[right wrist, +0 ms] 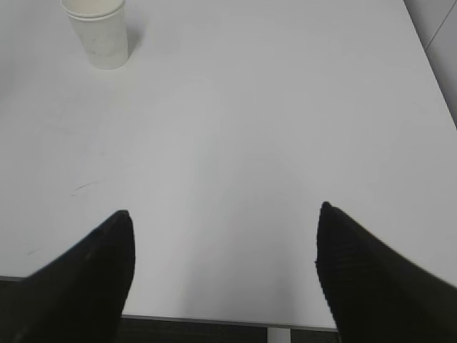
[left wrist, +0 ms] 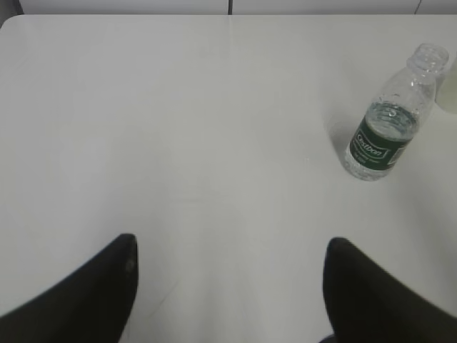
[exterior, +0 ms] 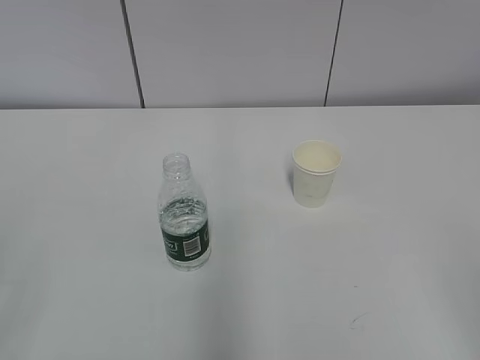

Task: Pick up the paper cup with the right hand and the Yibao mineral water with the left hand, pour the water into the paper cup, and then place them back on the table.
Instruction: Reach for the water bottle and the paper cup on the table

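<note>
One paper cup (exterior: 316,173) and one Yibao mineral water (exterior: 184,216) on one table (exterior: 82,225).

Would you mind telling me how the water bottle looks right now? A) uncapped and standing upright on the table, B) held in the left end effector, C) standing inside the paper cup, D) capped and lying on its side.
A: the Yibao mineral water stands upright on the table with its neck open, apart from the paper cup, with nothing gripping it.

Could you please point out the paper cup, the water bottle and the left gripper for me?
Paper cup (exterior: 315,180): exterior view, on its side wall.
Water bottle (exterior: 184,241): exterior view, on its green label.
Left gripper (left wrist: 230,246): left wrist view, midway between its fingertips.
</note>
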Robot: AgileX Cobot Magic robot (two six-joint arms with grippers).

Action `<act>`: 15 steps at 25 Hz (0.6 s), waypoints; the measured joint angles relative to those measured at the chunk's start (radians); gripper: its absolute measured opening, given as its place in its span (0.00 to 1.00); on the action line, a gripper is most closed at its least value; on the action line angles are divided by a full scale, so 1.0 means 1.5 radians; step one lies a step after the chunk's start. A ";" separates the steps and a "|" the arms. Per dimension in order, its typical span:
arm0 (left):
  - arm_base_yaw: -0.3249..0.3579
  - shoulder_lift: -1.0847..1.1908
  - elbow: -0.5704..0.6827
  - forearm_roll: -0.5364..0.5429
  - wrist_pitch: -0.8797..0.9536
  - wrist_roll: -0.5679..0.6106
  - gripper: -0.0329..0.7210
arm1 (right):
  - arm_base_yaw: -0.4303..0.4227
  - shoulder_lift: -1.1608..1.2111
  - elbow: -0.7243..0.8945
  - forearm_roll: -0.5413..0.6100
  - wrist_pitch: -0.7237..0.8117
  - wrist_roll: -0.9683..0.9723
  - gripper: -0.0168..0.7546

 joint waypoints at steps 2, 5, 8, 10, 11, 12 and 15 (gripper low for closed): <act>0.000 0.000 0.000 0.000 0.000 0.000 0.71 | 0.000 0.000 0.000 0.000 0.000 0.000 0.78; 0.000 0.000 0.000 0.000 0.000 0.000 0.70 | 0.000 0.000 0.000 0.000 0.000 0.000 0.78; 0.000 0.000 0.000 0.000 0.000 0.000 0.70 | 0.000 0.000 0.000 0.000 0.000 0.000 0.78; 0.000 0.000 0.000 0.000 0.000 0.000 0.70 | 0.000 0.000 0.000 0.000 0.000 0.000 0.78; 0.000 0.000 0.000 0.000 0.000 0.000 0.70 | 0.000 0.000 0.000 0.000 0.000 0.000 0.78; 0.000 0.000 0.000 0.000 0.000 0.000 0.70 | 0.000 0.000 0.000 0.000 0.000 0.000 0.78; 0.000 0.000 0.000 0.000 0.000 0.000 0.70 | 0.000 0.000 0.000 0.000 0.000 0.000 0.78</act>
